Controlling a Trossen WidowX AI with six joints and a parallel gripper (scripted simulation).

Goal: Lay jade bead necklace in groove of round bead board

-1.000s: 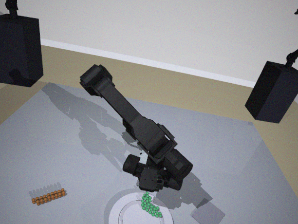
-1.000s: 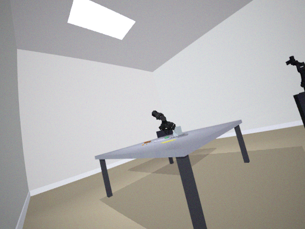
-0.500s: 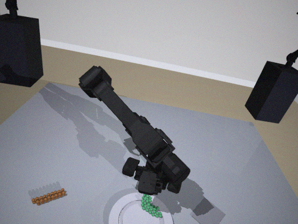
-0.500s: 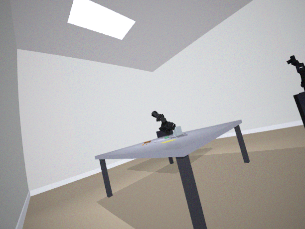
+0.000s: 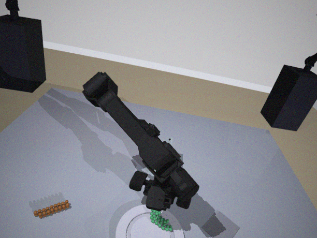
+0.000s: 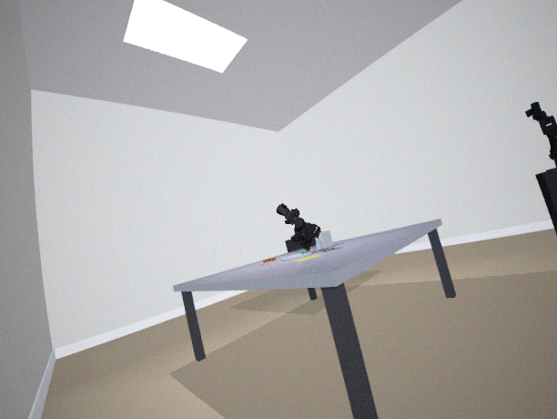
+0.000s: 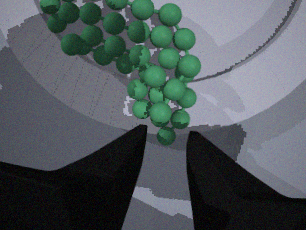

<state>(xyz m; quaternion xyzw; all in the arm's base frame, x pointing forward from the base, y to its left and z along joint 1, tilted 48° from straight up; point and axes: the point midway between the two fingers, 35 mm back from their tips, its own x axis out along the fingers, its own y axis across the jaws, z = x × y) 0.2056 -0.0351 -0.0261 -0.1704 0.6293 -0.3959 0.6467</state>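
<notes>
The jade bead necklace [image 5: 160, 220] [image 6: 304, 251] [image 7: 154, 75] lies bunched in several rows across the right part of the round bead board [image 5: 121, 226] [image 7: 270, 75] in the top view, over the groove and rim rather than following the groove. My gripper [image 7: 166, 135] is partly open, its fingers a little wider apart than one bead. In the wrist view the necklace's end bead is between the fingertips, with a visible gap on each side. In the top view the fingertips are hidden behind the gripper's body, which is above the board's far rim.
An orange bead strand lies left of the board. A grey square [image 5: 230, 224] lies to its right. The exterior view shows a yellow strip [image 6: 308, 259] and a pale upright block [image 6: 325, 240]. Dark pedestals [image 5: 20, 51] [image 5: 292, 101] with arms stand beyond the table.
</notes>
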